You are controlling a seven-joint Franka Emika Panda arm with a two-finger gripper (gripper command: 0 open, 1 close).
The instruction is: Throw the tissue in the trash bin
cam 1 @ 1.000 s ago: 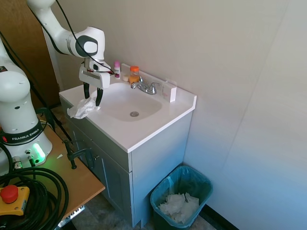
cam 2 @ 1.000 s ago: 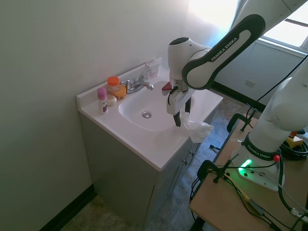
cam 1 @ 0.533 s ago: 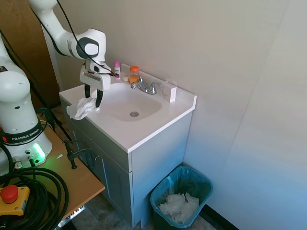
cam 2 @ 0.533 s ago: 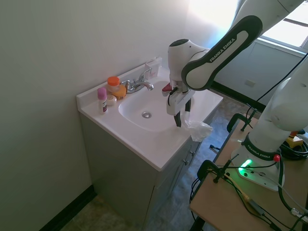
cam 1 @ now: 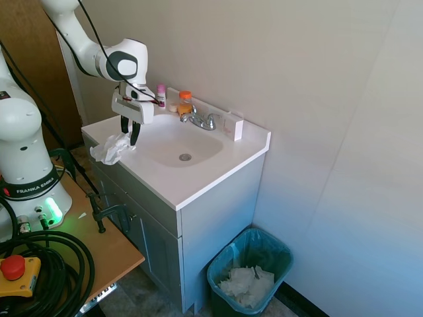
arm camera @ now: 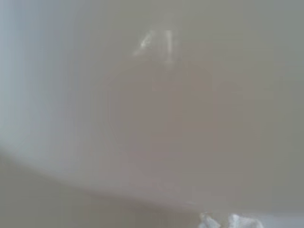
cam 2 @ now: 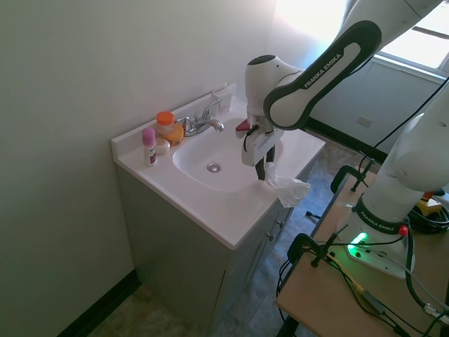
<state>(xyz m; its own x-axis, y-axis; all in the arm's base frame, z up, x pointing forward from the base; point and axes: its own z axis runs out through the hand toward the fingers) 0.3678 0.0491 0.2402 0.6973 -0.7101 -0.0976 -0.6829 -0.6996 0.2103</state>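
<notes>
Pinching tissue [cam 1: 110, 148] — gripper [cam 1: 129, 137] above counter [cam 1: 192, 181]

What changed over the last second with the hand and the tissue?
The hand closed its fingers on the tissue and stayed at the same height, holding it at the counter edge. The trash bin, its paper pile, the bottles and the tap stayed put.

A white counter [cam 1: 198, 178] holds an oval sink [cam 1: 173, 142] with a chrome faucet [cam 1: 200, 119] at its back edge. Near the back corner stand a pink-capped bottle [cam 1: 160, 94] and an orange-capped bottle [cam 1: 185, 102].
</notes>
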